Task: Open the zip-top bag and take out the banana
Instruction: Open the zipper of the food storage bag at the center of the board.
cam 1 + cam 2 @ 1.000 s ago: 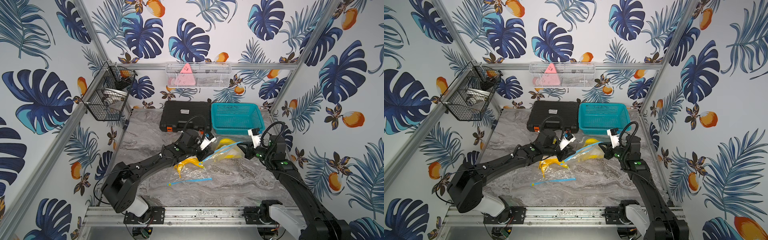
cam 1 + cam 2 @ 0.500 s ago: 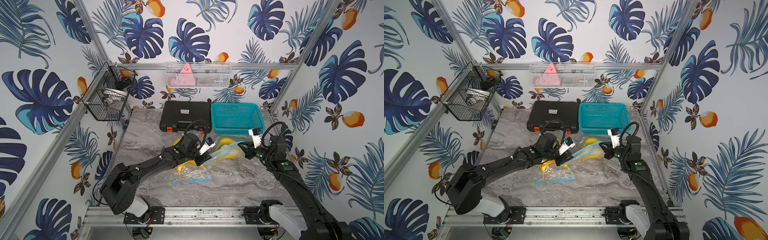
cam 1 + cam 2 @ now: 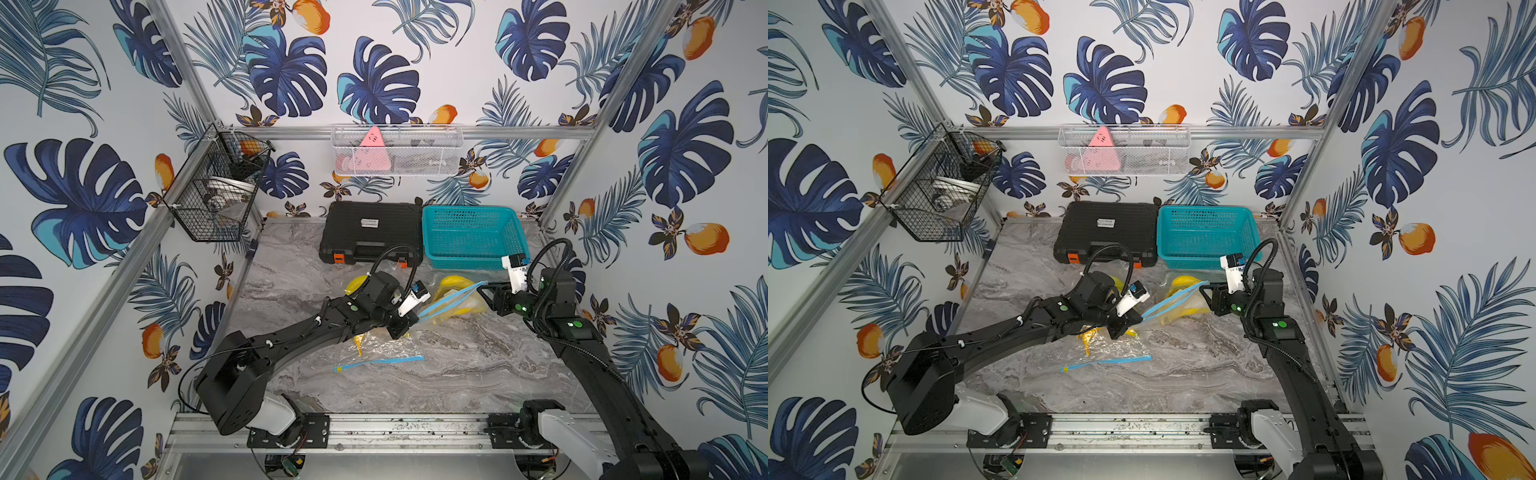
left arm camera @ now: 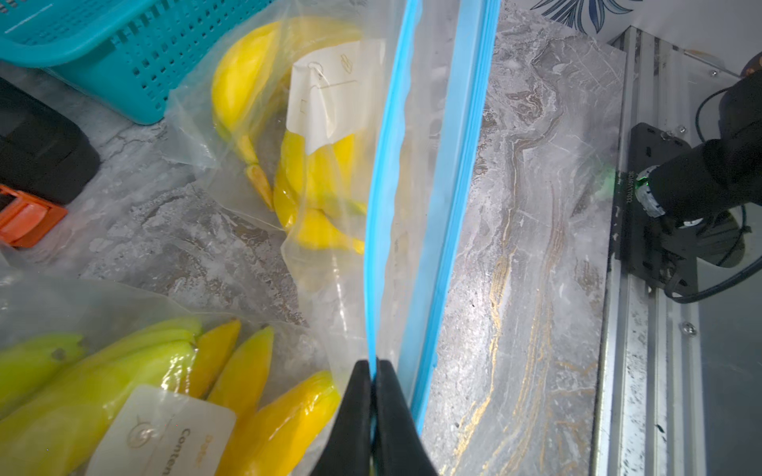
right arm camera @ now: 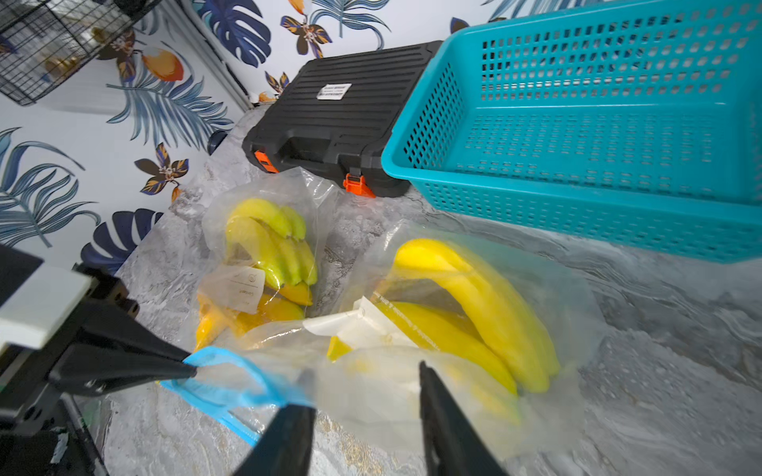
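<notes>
The clear zip-top bag (image 3: 459, 301) with a blue zip strip (image 4: 381, 206) lies in front of the teal basket, its strip end lifted. A yellow banana (image 5: 474, 305) shows inside it, also seen in the left wrist view as the banana (image 4: 243, 74). My left gripper (image 4: 374, 364) is shut on one blue strip at the bag's left end; the other strip stands apart from it. In both top views the left gripper (image 3: 415, 323) (image 3: 1138, 322) holds that corner up. My right gripper (image 5: 365, 385) (image 3: 484, 293) is open at the bag's right end, loose film between its fingers.
A second bag of bananas (image 5: 268, 251) lies beside the left arm, its blue zip (image 3: 380, 360) nearer the front. At the back stand a black case (image 3: 370, 237) and a teal basket (image 3: 471, 237). A wire basket (image 3: 216, 199) hangs at the left wall.
My left gripper has closed on the bag's blue strip. The right gripper, shut on the bag's edge before, has opened and let it go.
</notes>
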{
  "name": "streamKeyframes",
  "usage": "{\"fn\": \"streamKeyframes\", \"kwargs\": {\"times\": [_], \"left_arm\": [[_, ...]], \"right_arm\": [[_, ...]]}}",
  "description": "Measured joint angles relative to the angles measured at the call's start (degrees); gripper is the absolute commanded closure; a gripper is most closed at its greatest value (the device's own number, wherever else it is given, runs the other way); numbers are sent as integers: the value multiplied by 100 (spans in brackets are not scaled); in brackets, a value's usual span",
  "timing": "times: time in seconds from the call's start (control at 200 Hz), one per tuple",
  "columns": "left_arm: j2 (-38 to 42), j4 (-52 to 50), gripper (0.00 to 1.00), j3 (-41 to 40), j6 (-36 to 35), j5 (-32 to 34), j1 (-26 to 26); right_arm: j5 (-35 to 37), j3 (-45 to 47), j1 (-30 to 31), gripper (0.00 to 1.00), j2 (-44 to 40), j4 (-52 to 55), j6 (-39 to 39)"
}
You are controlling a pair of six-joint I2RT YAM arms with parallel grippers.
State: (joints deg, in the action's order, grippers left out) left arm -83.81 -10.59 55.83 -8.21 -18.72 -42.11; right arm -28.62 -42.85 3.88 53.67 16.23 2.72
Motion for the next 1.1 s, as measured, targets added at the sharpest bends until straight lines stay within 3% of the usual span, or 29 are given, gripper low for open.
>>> {"fn": "streamKeyframes", "kwargs": {"times": [0.09, 0.19, 0.395, 0.621, 0.886, 1.101], "left_arm": [[-4, 57, 100, 31, 216, 116, -334], [-31, 177, 100, -28, 538, 286, -584], [-249, 463, 100, -179, 1180, 804, -728], [-658, 601, 100, 299, 1565, 1082, -756], [-796, 723, 100, 374, 1663, 1145, -901], [-752, 756, 100, 348, 1714, 1252, -953]], "right_arm": [[315, -136, 83, 33, -332, 468, 173], [562, -299, 122, 33, -741, 898, 426], [625, -22, 236, 41, -1617, 1587, 988], [315, 133, 525, 46, -2409, 1847, 1364], [9, 461, 1005, 47, -2083, 1722, 1504], [546, 446, 2114, 48, -997, 1054, 1421]]}}
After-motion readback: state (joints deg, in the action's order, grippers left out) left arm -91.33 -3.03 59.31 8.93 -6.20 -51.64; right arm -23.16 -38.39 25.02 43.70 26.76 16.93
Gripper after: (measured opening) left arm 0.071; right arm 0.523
